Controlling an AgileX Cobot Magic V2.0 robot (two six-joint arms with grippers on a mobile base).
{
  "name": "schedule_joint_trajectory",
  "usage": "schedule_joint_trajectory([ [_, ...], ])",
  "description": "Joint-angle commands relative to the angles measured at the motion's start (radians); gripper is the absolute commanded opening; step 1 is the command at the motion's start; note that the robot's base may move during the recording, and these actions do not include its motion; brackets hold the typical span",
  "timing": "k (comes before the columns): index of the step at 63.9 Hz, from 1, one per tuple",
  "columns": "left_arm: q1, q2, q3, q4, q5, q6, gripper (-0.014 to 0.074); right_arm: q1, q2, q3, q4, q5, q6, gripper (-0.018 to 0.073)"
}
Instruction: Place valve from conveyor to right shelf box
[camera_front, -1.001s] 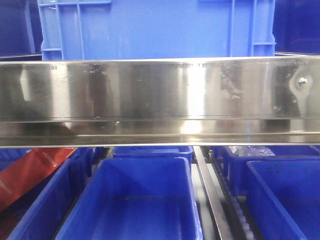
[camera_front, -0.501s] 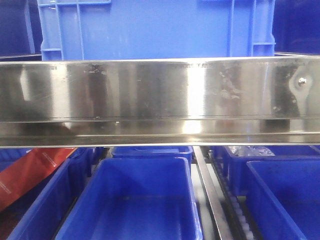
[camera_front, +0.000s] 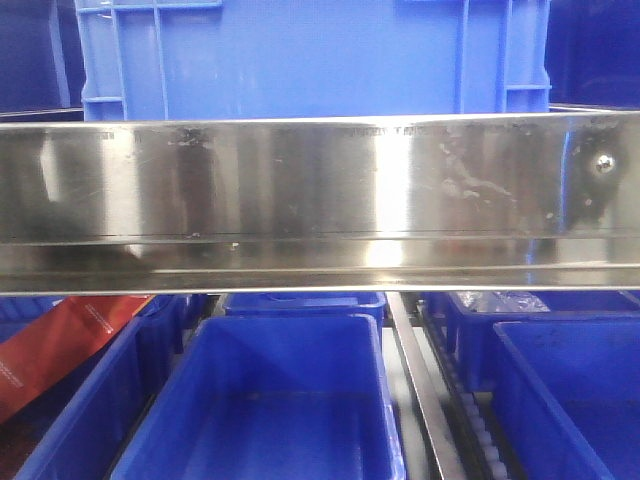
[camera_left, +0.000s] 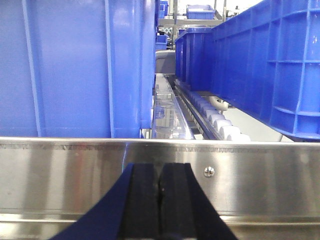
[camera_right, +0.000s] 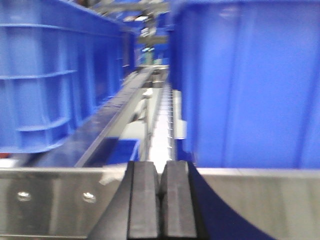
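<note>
The valve and the conveyor are out of view in every view. My left gripper (camera_left: 160, 172) is shut and empty, its black pads (camera_left: 145, 200) pressed together in front of a steel shelf rail (camera_left: 65, 175). My right gripper (camera_right: 160, 172) is shut and empty too, in front of another steel rail (camera_right: 50, 200); this view is blurred. Neither gripper shows in the front view, where a wide steel shelf rail (camera_front: 300, 190) fills the middle.
Blue bins stand on the shelf: a large one above the rail (camera_front: 310, 55) and open ones below (camera_front: 265, 400), (camera_front: 575, 390). A red packet (camera_front: 60, 345) lies lower left. Roller tracks (camera_left: 220, 125) run between tall blue bins (camera_left: 75, 65), (camera_right: 250, 80).
The front view has barely shifted. The reflection round the screw at the rail's right end has darkened. The right wrist view is blurred with motion.
</note>
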Motion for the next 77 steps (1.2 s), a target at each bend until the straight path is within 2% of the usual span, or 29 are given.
schedule_joint_trajectory([
  [1, -0.008, -0.006, -0.003, 0.003, -0.019, -0.007, -0.0111, -0.013, -0.057, 0.056, -0.056, -0.051, 0.07, -0.0158],
  [8, -0.008, -0.006, -0.003, 0.003, -0.019, -0.007, -0.0111, -0.027, -0.08, 0.123, -0.056, -0.061, 0.07, -0.0158],
  [28, -0.008, -0.006, -0.003, 0.003, -0.019, -0.007, -0.0111, -0.095, -0.08, 0.123, -0.05, -0.066, 0.07, -0.0158],
  [77, -0.008, -0.006, -0.003, 0.003, -0.019, -0.007, -0.0111, -0.097, -0.08, 0.123, -0.05, -0.084, 0.008, -0.0158],
])
